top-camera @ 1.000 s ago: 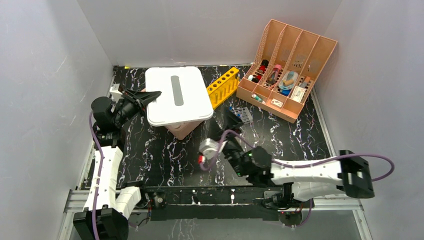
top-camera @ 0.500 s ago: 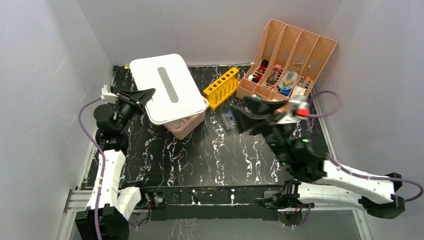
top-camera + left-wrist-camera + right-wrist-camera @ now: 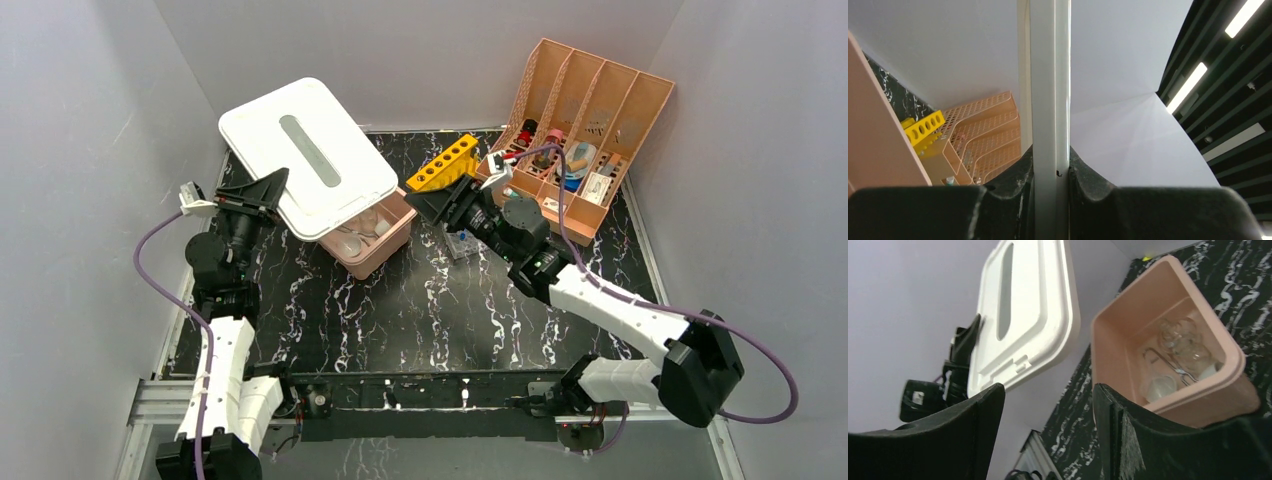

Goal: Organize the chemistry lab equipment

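While your left gripper (image 3: 1050, 167) stays clamped on the edge of the white lid (image 3: 1048, 90), its two fingers (image 3: 1010, 182) pressed against either face of that rim, the lid itself has changed most: a second ago it lay flat over the pink tub (image 3: 392, 238), half a second ago it had begun to slide back and left, and now it is raised and tilted well up toward the back left corner, so that most of the tub's mouth is uncovered. Your right gripper (image 3: 1048, 435) has its jaws wide apart with nothing between them; that arm was already stretched out over the table a second ago, has since mostly turned its wrist, and now reaches across the table (image 3: 420, 310) with the fingers just beside the tub's right side, near the yellow rack (image 3: 442, 163). From the right wrist you can look straight into the open tub, where the lab equipment lies together on the bottom: what looks like a round flask (image 3: 1180, 335), a small beaker (image 3: 1158, 387) and the wire tongs (image 3: 1165, 362) across them. You now seem to have the access step done, with one arm holding the cover clear and the other free to reach in. Keep the lid high as you do, since its low corner hangs close over the tub's rim.
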Robot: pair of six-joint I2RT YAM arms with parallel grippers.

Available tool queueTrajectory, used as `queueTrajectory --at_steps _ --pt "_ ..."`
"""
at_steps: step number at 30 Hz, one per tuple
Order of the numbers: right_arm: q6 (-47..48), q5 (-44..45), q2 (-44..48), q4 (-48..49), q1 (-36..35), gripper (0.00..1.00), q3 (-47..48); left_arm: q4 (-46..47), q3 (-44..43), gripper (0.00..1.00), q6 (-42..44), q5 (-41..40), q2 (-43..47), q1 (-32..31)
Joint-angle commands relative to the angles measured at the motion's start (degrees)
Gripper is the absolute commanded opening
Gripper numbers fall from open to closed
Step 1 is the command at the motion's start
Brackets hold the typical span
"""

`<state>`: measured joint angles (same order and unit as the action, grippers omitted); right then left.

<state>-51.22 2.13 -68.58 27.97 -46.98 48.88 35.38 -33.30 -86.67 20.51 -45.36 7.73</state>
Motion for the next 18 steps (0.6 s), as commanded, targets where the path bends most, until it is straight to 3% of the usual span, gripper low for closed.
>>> queueTrajectory --at_steps 1,13,18 --pt "-11.81 -10.46 -3.72 15.06 2.44 0.75 -0.09 5.39 1.89 0.0 -2.1 -4.28 2.21 -0.43" --pt "-17.66 -17.55 -16.14 24.99 2.62 0.71 5.67 5.67 1.72 0.0 -1.39 -3.15 1.87 -1.61" --pt "-19.32 -21.55 -23.46 27.77 2.8 0.7 12.92 5.86 4.13 0.0 -0.36 -1.25 2.02 -2.19"
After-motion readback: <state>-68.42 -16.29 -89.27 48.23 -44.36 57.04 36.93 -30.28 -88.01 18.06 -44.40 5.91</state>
